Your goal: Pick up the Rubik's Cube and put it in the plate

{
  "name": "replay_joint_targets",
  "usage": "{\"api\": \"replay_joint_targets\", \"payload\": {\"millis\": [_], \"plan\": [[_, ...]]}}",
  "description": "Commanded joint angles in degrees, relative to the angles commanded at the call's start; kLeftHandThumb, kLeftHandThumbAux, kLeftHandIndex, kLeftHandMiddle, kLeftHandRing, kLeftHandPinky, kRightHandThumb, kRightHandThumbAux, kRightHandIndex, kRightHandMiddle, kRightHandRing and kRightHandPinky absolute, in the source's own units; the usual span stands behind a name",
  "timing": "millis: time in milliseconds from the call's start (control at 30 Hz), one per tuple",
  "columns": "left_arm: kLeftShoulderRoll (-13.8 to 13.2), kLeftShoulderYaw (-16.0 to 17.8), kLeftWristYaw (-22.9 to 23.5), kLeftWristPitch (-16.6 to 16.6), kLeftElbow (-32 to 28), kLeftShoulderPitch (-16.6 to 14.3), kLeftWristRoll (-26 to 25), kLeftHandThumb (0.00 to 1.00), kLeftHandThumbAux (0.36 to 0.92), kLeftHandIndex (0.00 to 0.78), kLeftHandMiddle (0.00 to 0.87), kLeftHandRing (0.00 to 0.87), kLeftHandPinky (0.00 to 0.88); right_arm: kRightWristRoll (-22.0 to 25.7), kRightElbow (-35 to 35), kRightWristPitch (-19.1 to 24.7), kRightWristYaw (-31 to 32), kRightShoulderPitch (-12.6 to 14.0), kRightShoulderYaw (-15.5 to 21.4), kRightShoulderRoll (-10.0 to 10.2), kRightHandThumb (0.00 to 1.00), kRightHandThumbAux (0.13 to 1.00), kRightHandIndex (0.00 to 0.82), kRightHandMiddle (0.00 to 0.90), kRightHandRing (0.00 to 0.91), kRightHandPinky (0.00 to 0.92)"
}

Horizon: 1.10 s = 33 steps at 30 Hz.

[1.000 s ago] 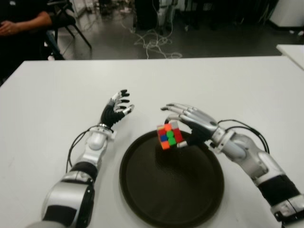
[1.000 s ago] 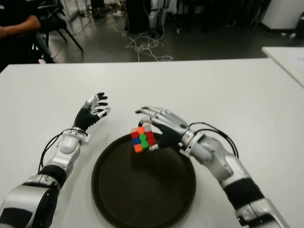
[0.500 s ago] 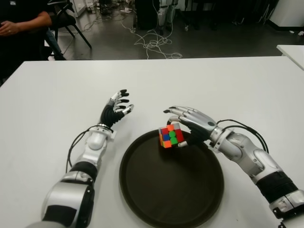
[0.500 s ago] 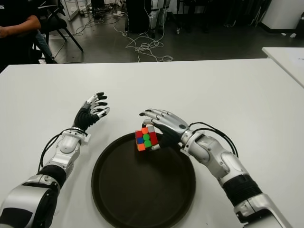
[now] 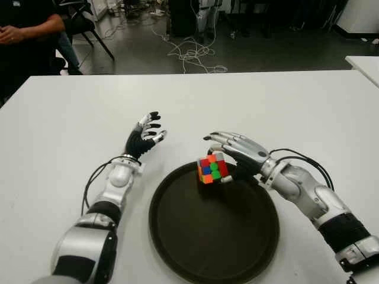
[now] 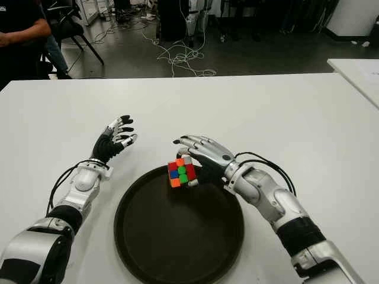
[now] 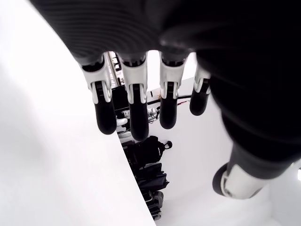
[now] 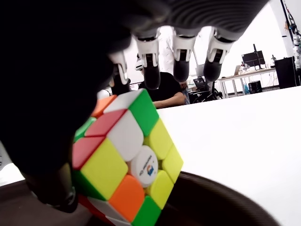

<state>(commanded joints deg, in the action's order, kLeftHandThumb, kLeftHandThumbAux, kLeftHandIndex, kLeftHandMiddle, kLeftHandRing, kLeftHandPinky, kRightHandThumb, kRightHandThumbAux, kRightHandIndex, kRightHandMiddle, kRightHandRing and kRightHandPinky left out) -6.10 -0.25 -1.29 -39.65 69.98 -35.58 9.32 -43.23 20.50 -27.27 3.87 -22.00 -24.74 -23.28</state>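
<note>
Right hand (image 5: 232, 155) holds the Rubik's Cube (image 5: 211, 169), fingers nearly straight over the top and the thumb pressed in from below. The cube is tilted and sits over the far rim of the plate (image 5: 177, 236); the eye views do not settle whether its lower corner touches the plate floor. In the right wrist view the cube (image 8: 124, 160) shows yellow, white, green, orange and red stickers, and its white centre sticker carries a small round logo in blue and red — any lettering on it is too small to read. No other writing is legible on the cube, the plate or the arms.

The plate is round, dark and shallow-rimmed, standing on the white bench (image 5: 284, 106) directly in front of the robot, with nothing else in it.

Left hand (image 5: 146, 136) shows to the left of the plate, well apart from the cube, palm turned inward with fingers spread and relaxed — it grips nothing. The left wrist view confirms four straight fingers (image 7: 105, 110) with dark tips and dark objects beyond the bench behind them.

Beyond the bench's far edge: a tangle of light cables on the floor (image 5: 192, 56), dark chair legs, and a seated person (image 5: 26, 29) in dark clothing at the far left corner.
</note>
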Motion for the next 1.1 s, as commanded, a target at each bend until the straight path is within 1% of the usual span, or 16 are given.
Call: {"api": "replay_joint_targets", "payload": {"millis": [133, 400, 800, 1000, 1100], "plan": [[0.13, 0.25, 0.38, -0.05, 0.02, -0.01, -0.35, 0.091, 0.663, 0.143, 0.184, 0.205, 0.235, -0.43, 1.22, 0.02, -0.32, -0.31, -1.14, 0.12, 0.689, 0.731, 0.415, 0.0, 0.0, 0.0], [0.35, 0.66, 0.91, -0.56, -0.07, 0.06, -0.8, 0.107, 0.704, 0.14, 0.186, 0.211, 0.25, -0.51, 2.81, -0.03, -1.03, -0.89, -2.62, 0.2, 0.689, 0.731, 0.415, 0.0, 0.0, 0.0], [0.43, 0.83, 0.59, -0.78, 0.05, -0.04, -0.62, 0.093, 0.679, 0.137, 0.185, 0.206, 0.238, -0.77, 4.85, -0.11, -3.52, -1.75, -3.97, 0.14, 0.689, 0.731, 0.414, 0.0, 0.0, 0.0], [0.33, 0.83, 0.55, -0.54, 0.12, -0.19, -0.55, 0.088, 0.663, 0.14, 0.186, 0.206, 0.236, 1.76, 0.51, -1.07, -2.39, -0.94, -2.31, -1.23, 0.689, 0.732, 0.414, 0.0, 0.0, 0.0], [0.25, 0.86, 0.64, -0.46, 0.16, -0.27, -0.58, 0.09, 0.66, 0.142, 0.183, 0.204, 0.232, 2.22, 0.23, -1.67, -2.51, -0.8, -1.94, -1.17, 0.689, 0.731, 0.414, 0.0, 0.0, 0.0]]}}
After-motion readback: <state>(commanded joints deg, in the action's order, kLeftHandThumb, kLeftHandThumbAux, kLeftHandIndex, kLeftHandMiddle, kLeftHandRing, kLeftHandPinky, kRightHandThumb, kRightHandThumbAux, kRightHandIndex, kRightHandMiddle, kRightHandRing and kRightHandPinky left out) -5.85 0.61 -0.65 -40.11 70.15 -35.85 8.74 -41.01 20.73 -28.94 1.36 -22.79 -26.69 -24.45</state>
